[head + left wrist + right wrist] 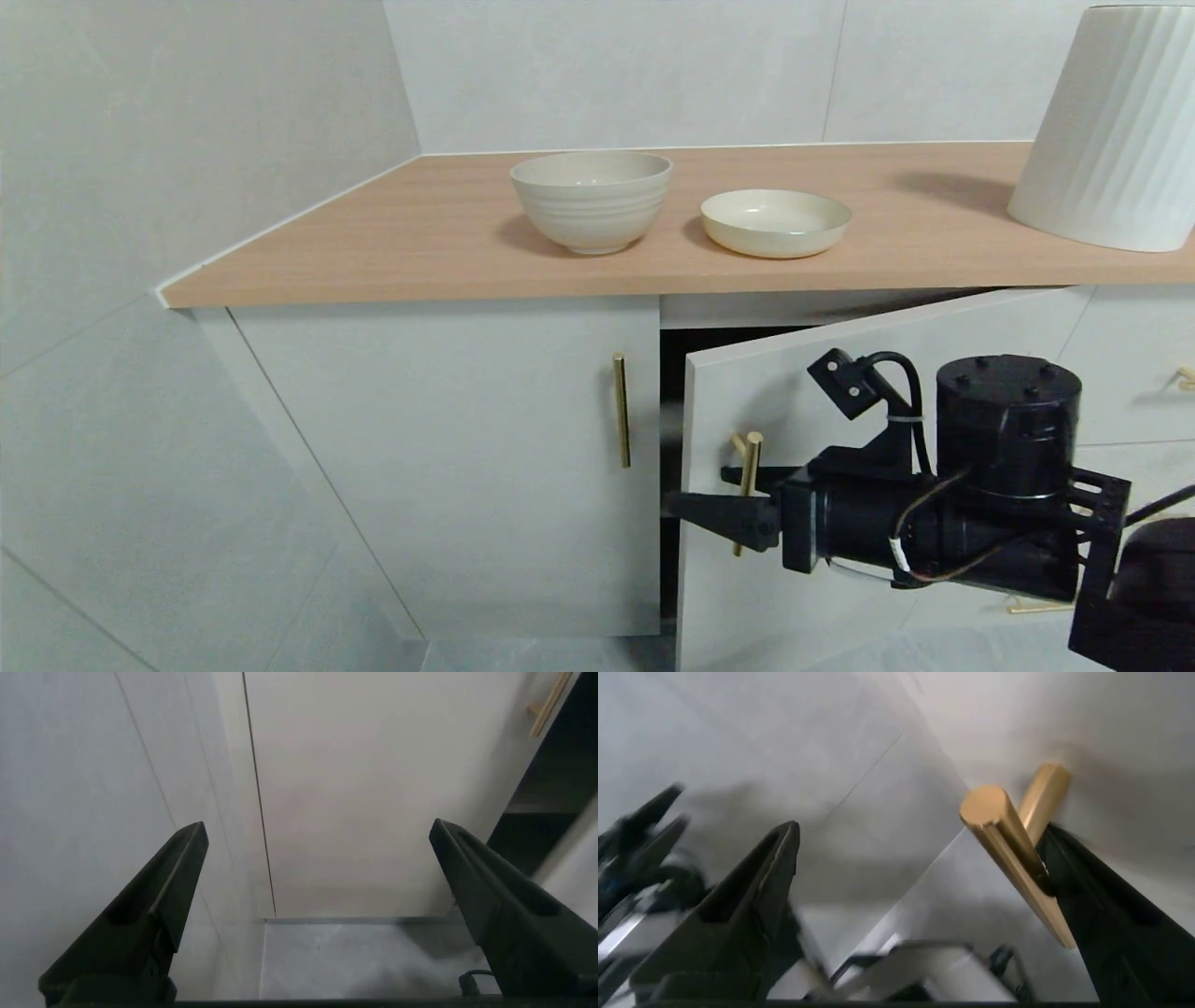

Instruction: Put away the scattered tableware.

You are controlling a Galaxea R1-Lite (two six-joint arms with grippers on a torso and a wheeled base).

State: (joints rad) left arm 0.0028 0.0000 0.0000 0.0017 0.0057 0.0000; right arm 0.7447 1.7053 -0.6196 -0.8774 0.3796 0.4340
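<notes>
A cream ribbed bowl (591, 201) and a shallow cream dish (775, 222) stand side by side on the wooden countertop (392, 243). Below them, the right cabinet door (840, 373) hangs partly open. My right gripper (700, 493) is open at that door's brass handle (747, 476). In the right wrist view the brass handle (1018, 854) lies between the fingers, against one finger (1092, 896). My left gripper (318, 915) is open and holds nothing, low in front of the closed left cabinet door (374, 793).
A tall white ribbed vessel (1116, 131) stands on the counter at the right. The closed left door has a vertical brass handle (621, 411). A tiled wall (140, 187) bounds the left side. A dark gap (670, 420) shows between the doors.
</notes>
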